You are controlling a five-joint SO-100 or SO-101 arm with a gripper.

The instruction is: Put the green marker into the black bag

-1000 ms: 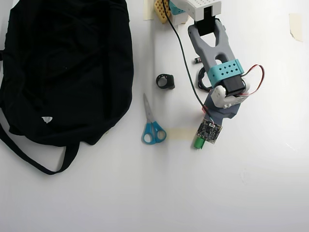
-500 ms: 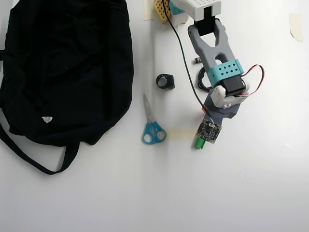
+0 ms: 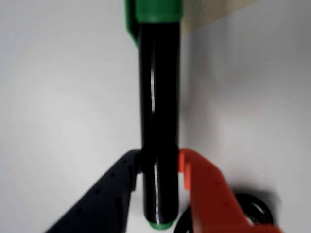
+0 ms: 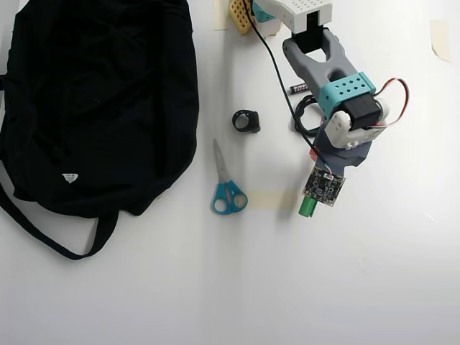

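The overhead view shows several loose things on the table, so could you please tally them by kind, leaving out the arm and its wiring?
Bags: 1, the black bag
Markers: 1, the green marker, clamped in the gripper
Scissors: 1, the blue-handled scissors
Batteries: 1, the small battery
Small black ring-like pieces: 2
Total: 6

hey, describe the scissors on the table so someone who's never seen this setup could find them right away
In the overhead view, start at the big black bag filling the left side. Just off its right edge, on the white table, lie the scissors, blades pointing up the picture. Their bright blue handles are the only blue thing lying there.
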